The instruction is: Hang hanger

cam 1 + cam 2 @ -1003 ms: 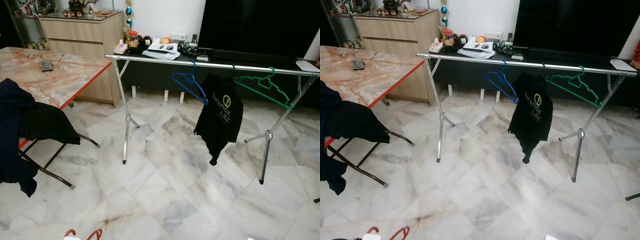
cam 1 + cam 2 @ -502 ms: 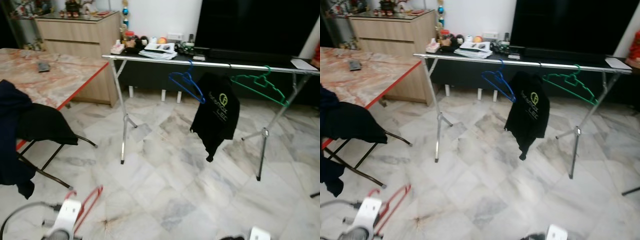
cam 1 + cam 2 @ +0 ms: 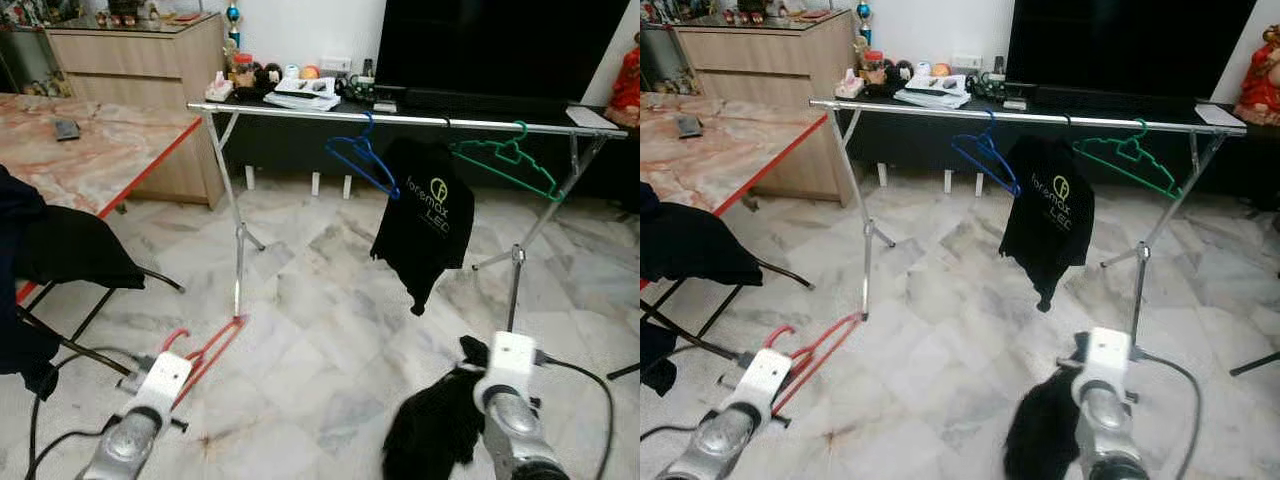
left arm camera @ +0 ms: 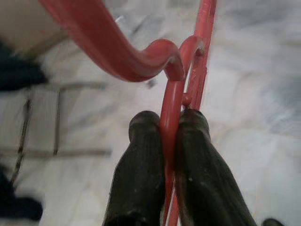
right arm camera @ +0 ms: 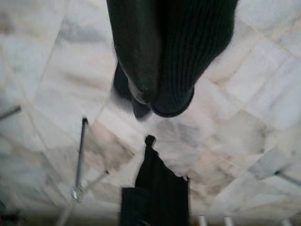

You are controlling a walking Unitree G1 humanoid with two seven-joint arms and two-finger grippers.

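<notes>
At the low left, the left gripper (image 4: pixel 170 141) had its two black fingers (image 4: pixel 141 160) pinched shut on the red hanger (image 3: pixel 205 350) — one thin, glossy plastic shoulder ran straight between the pads, and the curved hook stood free past the tips, above the pale marble floor (image 3: pixel 320 330). Behind stood the rack (image 3: pixel 400 117), a bright metal rail on splayed legs: near its middle hung a blue hanger (image 3: pixel 362 162), then a black shirt (image 3: pixel 422 222), then a green hanger (image 3: pixel 510 165) toward the right end. At the low right, the right gripper (image 5: pixel 155 92) was wrapped in a dark ribbed knit garment (image 3: pixel 435 430) — I could not tell how its fingers stood.
</notes>
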